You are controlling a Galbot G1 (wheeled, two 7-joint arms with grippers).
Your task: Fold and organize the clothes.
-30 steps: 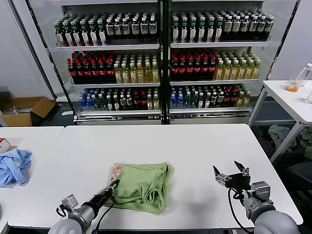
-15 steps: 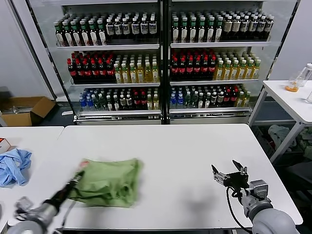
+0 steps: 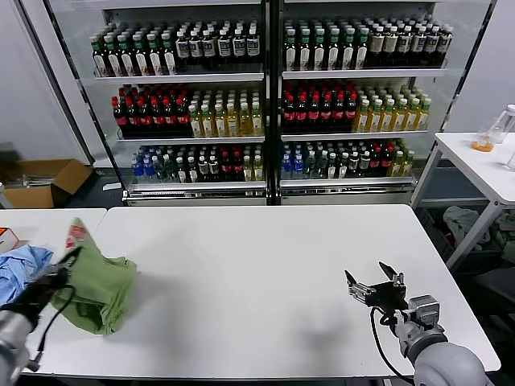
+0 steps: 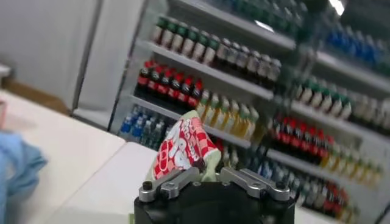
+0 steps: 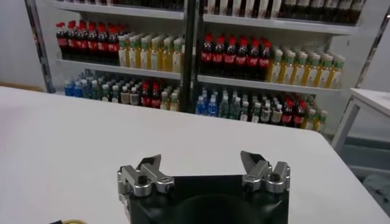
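The folded light green shirt (image 3: 100, 285) with its red-and-white print (image 3: 76, 233) hangs bunched from my left gripper (image 3: 71, 259) at the left end of the white table (image 3: 265, 265), lifted near the gap to the neighbouring table. In the left wrist view the gripper (image 4: 204, 173) is shut on the shirt (image 4: 186, 145), with the print standing up between the fingers. My right gripper (image 3: 372, 283) is open and empty, low over the table's front right; the right wrist view shows it (image 5: 204, 164) with jaws spread wide.
A light blue cloth (image 3: 16, 269) lies on the neighbouring white table (image 3: 40, 221) at the left, just beyond the shirt. A drinks fridge (image 3: 265, 96) with several rows of bottles stands behind. Another white table (image 3: 483, 165) stands at the right with a bottle.
My left gripper has carried the folded shirt from the table's front middle leftward to its left end, lifting it so it now hangs bunched. The right gripper has barely moved.
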